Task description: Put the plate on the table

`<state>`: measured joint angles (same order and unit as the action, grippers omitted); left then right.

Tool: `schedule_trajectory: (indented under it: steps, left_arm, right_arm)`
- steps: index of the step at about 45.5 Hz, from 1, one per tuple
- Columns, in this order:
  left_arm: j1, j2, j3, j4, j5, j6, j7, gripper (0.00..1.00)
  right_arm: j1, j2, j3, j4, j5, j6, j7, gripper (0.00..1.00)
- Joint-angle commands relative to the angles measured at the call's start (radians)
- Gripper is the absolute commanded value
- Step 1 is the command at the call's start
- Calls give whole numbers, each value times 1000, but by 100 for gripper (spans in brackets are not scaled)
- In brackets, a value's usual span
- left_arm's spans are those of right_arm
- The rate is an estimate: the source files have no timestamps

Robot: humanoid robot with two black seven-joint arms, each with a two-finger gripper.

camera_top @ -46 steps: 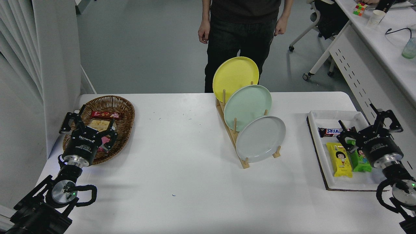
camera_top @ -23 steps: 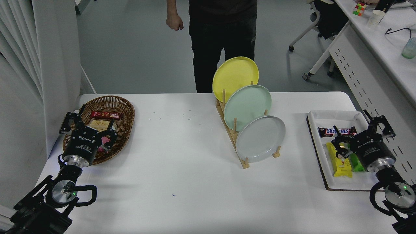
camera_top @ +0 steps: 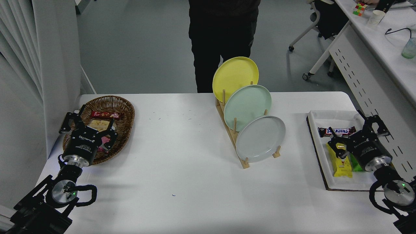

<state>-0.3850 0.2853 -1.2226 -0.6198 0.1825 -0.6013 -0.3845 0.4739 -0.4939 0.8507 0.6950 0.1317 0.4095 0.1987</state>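
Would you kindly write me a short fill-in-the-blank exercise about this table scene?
1. The pale grey plate stands in the wooden ____, nearest the camera.
2. Directly behind it stands the ____ plate.
3. The right gripper hovers over the white ____.
4. The left gripper is parked over the wicker ____.

Missing words: rack; mint green; tray; basket

Between the right gripper (camera_top: 356, 126) and the pale grey plate (camera_top: 260, 139), a strip of bare table (camera_top: 182, 182) is left to the gripper's left, past the near wall of the white tray (camera_top: 320, 169). Beneath the gripper, the tray is crowded with snack bars (camera_top: 338, 158). Behind the grey plate, passage is blocked by the mint green plate (camera_top: 247, 106), the yellow plate (camera_top: 235, 77) and the pegs of the wooden rack (camera_top: 231, 136).
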Motion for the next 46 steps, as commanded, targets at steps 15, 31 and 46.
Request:
schedule_trajectory:
  steps: [15, 31, 46]
  left_arm:
    - [0, 0, 0, 0, 0, 0, 0, 98]
    - [0, 0, 0, 0, 0, 0, 0, 98]
    - [0, 0, 0, 0, 0, 0, 1, 98]
  right_arm:
    - [272, -161, -627, 132, 335, -90, -2, 100]
    - [334, -196, -702, 288, 335, -233, -7, 100]
    - [517, -199, -935, 374, 465, -282, -16, 100]
